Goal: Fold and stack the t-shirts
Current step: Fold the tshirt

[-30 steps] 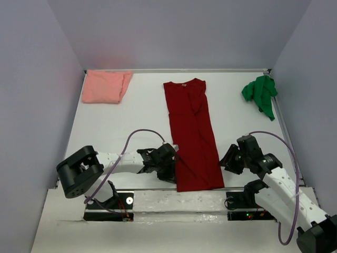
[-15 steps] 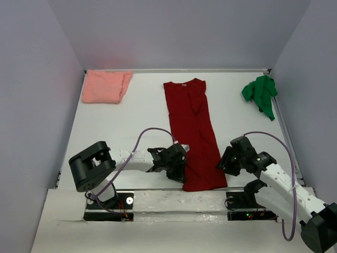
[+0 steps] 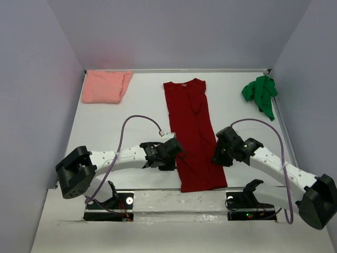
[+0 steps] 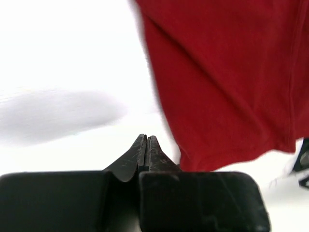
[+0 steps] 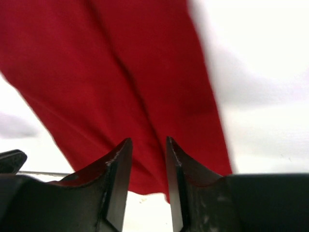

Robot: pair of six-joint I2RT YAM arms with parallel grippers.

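judging from its soft creases, we take the dark red shirt point(image 3: 192, 132), lying long and flat on the white table point(image 3: 121, 126), for light, limp matte cloth, best pinched at its near hem corners. left gripper point(image 4: 146, 141) fingers are pressed together on nothing beside its left edge; right gripper point(image 5: 147, 142) fingers stand apart over its right edge. pink shirt point(image 3: 105, 87) lies folded far left, green shirt point(image 3: 260, 94) crumpled far right

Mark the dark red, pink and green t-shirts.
dark red t-shirt point(image 3: 192, 132), top view, middle of its long body
pink t-shirt point(image 3: 105, 87), top view, centre of the cloth
green t-shirt point(image 3: 259, 92), top view, middle of the heap
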